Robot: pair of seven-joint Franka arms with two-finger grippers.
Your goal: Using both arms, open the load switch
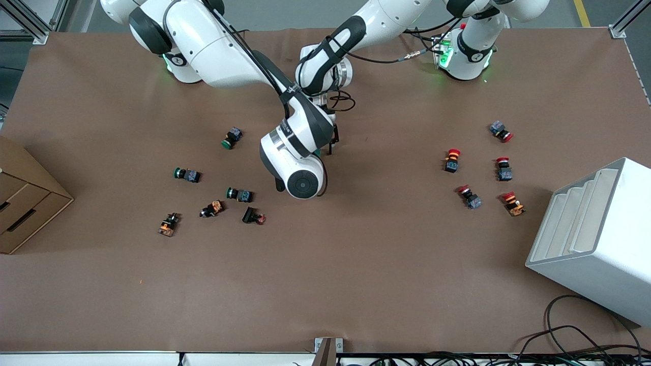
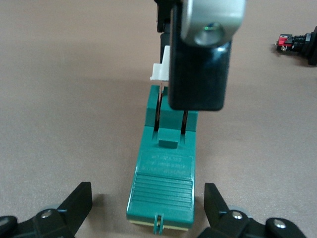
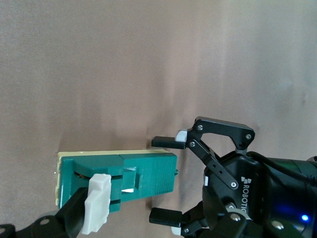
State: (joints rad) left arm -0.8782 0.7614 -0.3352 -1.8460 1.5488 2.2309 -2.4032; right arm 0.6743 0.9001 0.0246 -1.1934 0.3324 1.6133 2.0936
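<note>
My left gripper's [image 2: 148, 198] fingers [image 2: 79, 198] are spread, flanking one end of the switch [image 2: 166, 158] without touching. It lies flat mid-table [image 1: 356, 254]. The right gripper [image 2: 195, 94] hangs over its white tab [image 2: 161, 69]; whether it grips, I cannot tell. I judge bracing comes next: close left, then work the tab. The scattered buttons [image 1: 239, 194] lie well apart, so there is ample room.

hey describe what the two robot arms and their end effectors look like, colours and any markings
Both arms are glossy white with black joint bands; the right arm and left arm carry black cables, and green lights glow at their bases. The left end effector is black, with linked two-finger bars, grey pads at the tips, white "ROBOTIQ" lettering and a blue light. The right end effector shows a black finger under a silver-grey mount.
</note>
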